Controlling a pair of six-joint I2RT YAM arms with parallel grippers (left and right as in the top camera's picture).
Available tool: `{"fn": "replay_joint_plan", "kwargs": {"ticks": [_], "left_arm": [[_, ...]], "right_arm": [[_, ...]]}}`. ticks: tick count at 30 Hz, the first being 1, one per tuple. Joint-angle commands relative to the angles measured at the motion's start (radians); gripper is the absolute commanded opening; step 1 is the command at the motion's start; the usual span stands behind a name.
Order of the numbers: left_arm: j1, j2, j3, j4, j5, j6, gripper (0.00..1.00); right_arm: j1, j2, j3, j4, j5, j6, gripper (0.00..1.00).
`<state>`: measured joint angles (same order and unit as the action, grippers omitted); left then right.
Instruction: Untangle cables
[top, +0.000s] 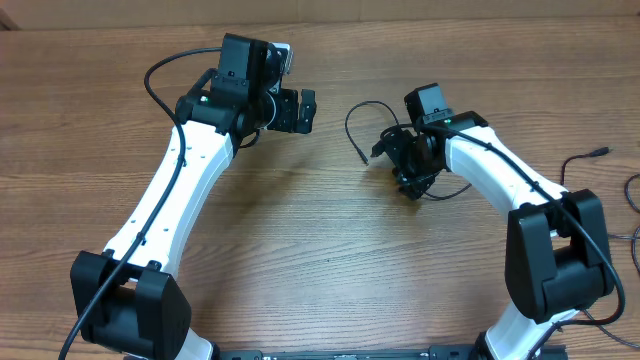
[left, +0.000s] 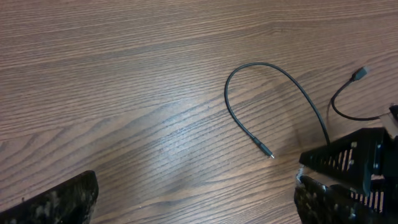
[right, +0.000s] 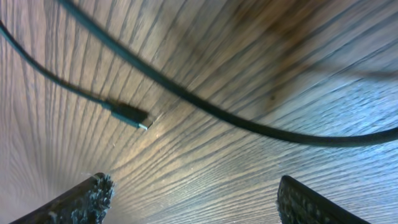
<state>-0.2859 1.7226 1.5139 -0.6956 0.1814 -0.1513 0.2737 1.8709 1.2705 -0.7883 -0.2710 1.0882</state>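
Observation:
A thin black cable (top: 349, 122) curls on the wooden table between the arms, and its silvery tip (left: 271, 155) lies free. A second cable with a small plug (right: 128, 115) lies close to my right gripper (top: 398, 165), and another cable (right: 236, 118) crosses that wrist view ahead of the fingers. The right gripper (right: 196, 202) hovers low over the cords, open, with only bare wood between its fingers. Up and to the left of the curl, my left gripper (top: 300, 112) is wide open and apart from it. In its own view the left gripper (left: 193, 208) holds nothing.
More thin cords lie at the table's right edge, one with a plug end (top: 598, 152) and one curved (top: 631, 194). The right gripper's black body (left: 354, 165) shows at the lower right of the left wrist view. Thick black wires run along both arms.

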Motion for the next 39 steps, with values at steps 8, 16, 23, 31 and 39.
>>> {"fn": "replay_joint_plan", "kwargs": {"ticks": [8, 16, 23, 31, 39], "left_arm": [[0.002, -0.008, 0.022, 0.0, -0.009, -0.006, 1.0], [0.002, -0.008, 0.022, 0.0, -0.009, -0.006, 1.0], [0.002, -0.008, 0.022, 0.0, -0.009, -0.006, 1.0], [0.002, -0.008, 0.022, 0.0, -0.009, -0.006, 1.0], [0.002, -0.008, 0.022, 0.0, -0.009, -0.006, 1.0]], "right_arm": [[-0.067, -0.031, -0.001, -0.001, 0.046, 0.235, 0.83], [-0.073, -0.031, -0.001, -0.025, 0.107, 0.251, 0.83], [-0.073, -0.031, -0.001, -0.04, 0.145, 0.258, 0.82], [-0.073, -0.031, -0.001, -0.057, 0.151, 0.307, 0.82], [-0.073, -0.031, -0.002, -0.07, 0.152, 0.307, 0.82]]}}
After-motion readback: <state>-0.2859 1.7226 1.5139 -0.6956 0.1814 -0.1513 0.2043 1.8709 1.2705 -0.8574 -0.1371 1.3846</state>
